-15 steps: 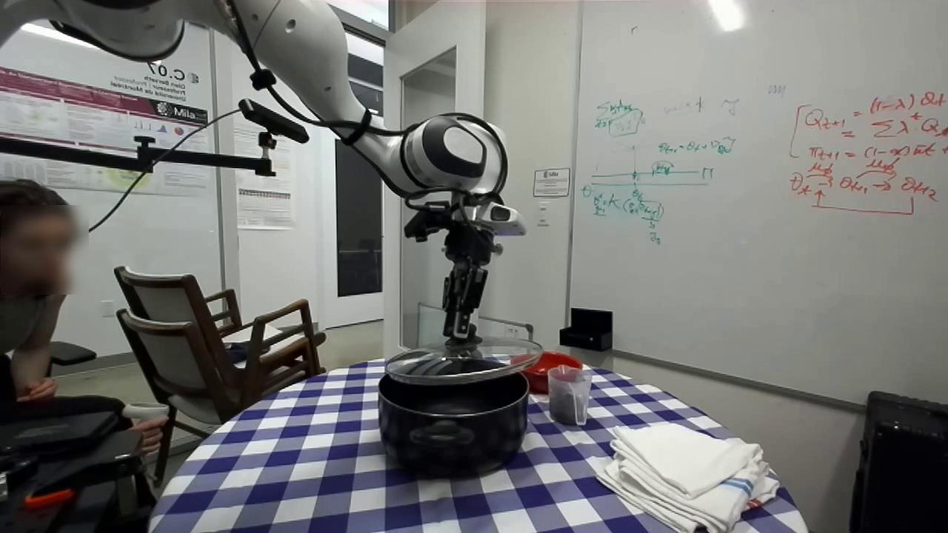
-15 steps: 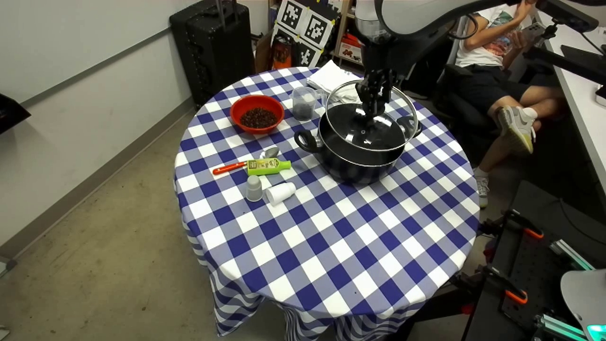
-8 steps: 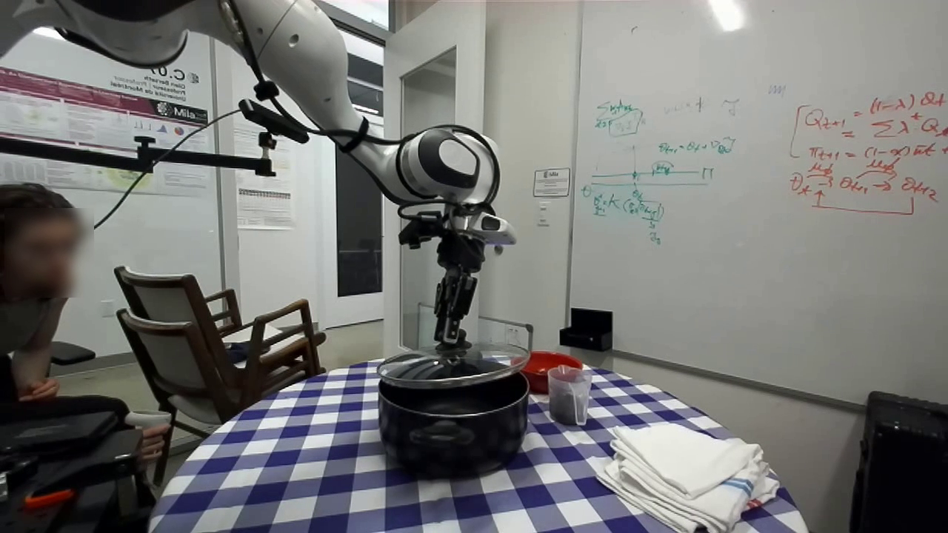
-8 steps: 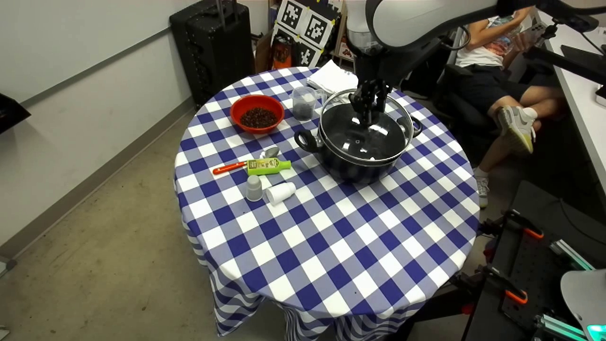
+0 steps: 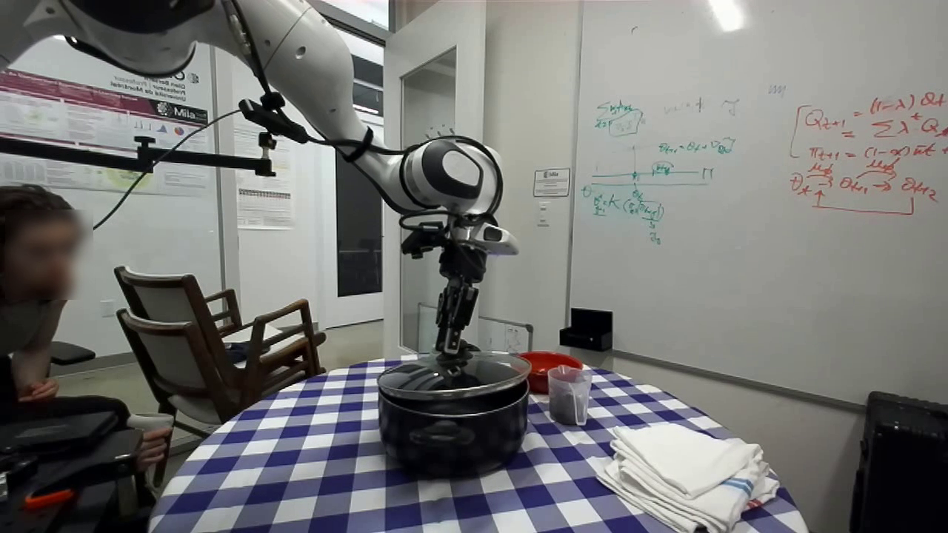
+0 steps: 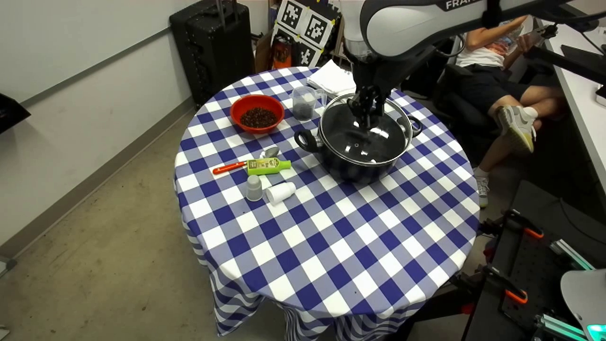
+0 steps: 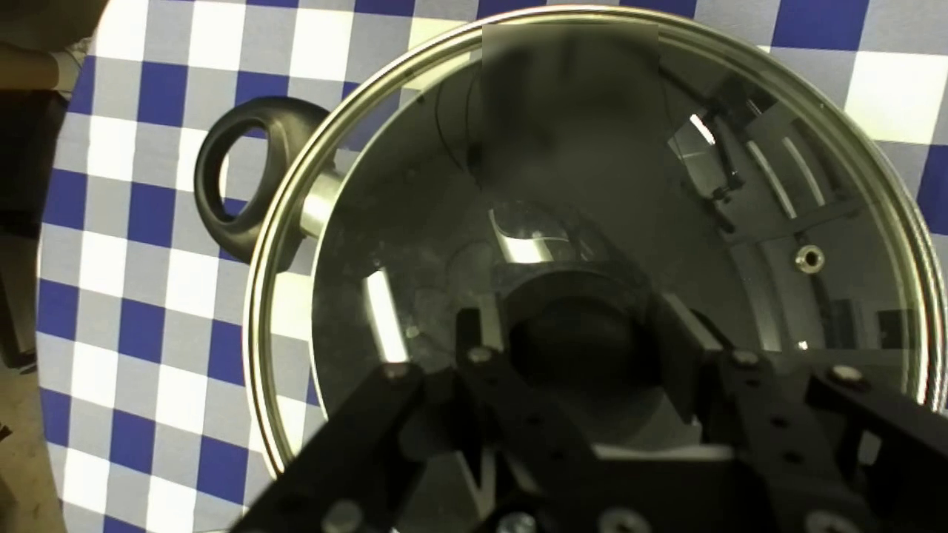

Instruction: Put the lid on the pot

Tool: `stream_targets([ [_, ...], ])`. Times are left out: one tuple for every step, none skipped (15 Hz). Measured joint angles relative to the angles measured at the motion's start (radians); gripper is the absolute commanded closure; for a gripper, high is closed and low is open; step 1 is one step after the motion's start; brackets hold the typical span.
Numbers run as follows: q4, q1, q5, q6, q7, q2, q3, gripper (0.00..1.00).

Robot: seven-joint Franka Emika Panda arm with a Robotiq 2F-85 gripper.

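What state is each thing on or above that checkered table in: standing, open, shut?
Lid, slightly tilted, not yet seated flush.
Pot, upright, lid over its mouth.
Robot's gripper, closed on the lid.
Red bowl, upright, dark pieces inside.
Clear cup, upright, contents unclear.
White towels, folded, stacked.
Green bottle, lying flat.
White container, on its side.
Grey container, standing.
Red-handled utensil, lying, partly hidden.
Spoon-like item, lying.

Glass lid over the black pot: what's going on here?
A robot arm is putting a glass lid on the black pot, which stands on a checked tablecloth. Its tool grips the lid's black knob, with the lid roughly lined up over the pot's mouth. In an exterior view a dark gap shows between lid and pot along the near side, so it doesn't look fully seated; whether any part already touches, I can't tell.
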Motion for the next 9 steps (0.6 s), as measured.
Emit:
stream_targets([
  [0.002,-0.001,0.000,0.000,0.001,0.003,-0.002,0.75],
  [0.003,-0.001,0.000,0.000,0.001,0.004,-0.004,0.75],
  [0.003,-0.003,0.000,0.000,0.001,0.004,-0.005,0.75],
  [0.003,-0.004,0.002,0.000,0.001,0.004,-0.005,0.75],
  [0.003,-0.006,0.007,0.000,0.001,0.004,-0.005,0.75],
  [0.003,-0.006,0.015,0.000,0.001,0.004,-0.005,0.75],
  [0.003,-0.007,0.025,0.000,0.001,0.004,-0.005,0.75],
  [0.003,-0.008,0.036,-0.001,0.000,0.004,-0.005,0.75],
  [0.004,-0.009,0.046,-0.001,0.000,0.004,-0.004,0.75],
])
